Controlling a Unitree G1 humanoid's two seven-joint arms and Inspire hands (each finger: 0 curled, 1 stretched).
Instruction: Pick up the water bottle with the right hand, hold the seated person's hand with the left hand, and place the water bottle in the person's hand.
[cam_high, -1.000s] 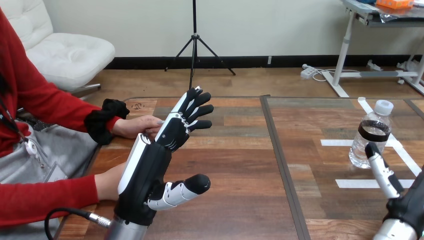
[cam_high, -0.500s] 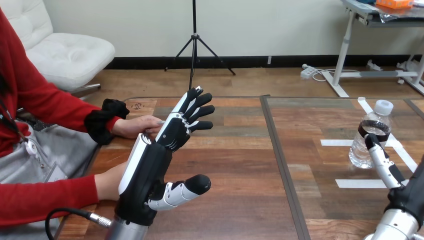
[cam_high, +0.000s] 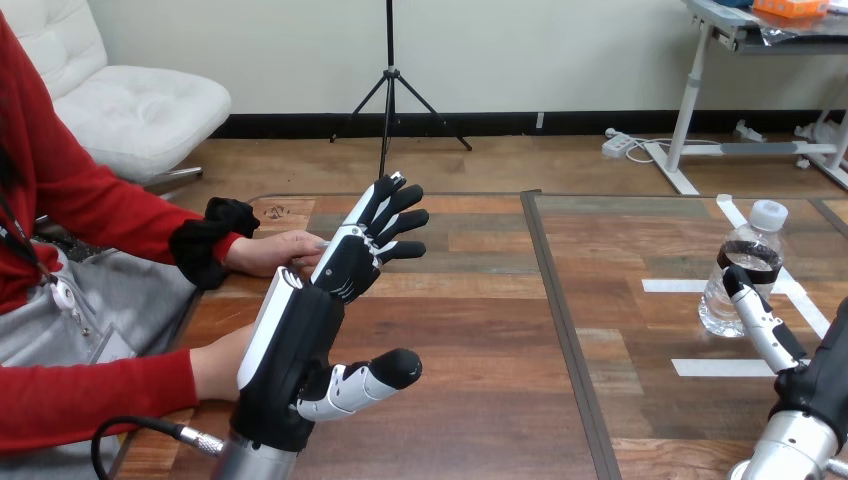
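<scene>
A clear water bottle (cam_high: 742, 268) with a white cap and dark label stands upright on the table at the far right. My right hand (cam_high: 764, 328) rises from the bottom right corner just in front of it, open. One straight finger reaches the bottle's dark label, and I cannot tell if it touches. My left hand (cam_high: 300, 340) is raised at centre left, open, fingers straight and thumb spread out to the right. The person's hand (cam_high: 275, 252) is right beside my left palm. Their other hand (cam_high: 220, 362) lies behind my left palm, mostly hidden. No fingers curl round either.
White tape strips (cam_high: 720, 367) mark the table around the bottle. A dark seam (cam_high: 556, 300) runs down the wooden tabletop between the two sides. The person sits at the table's left edge.
My right hand has moved slightly forward, bringing its finger against the bottle's side. My left hand and the person's hands have stayed put.
</scene>
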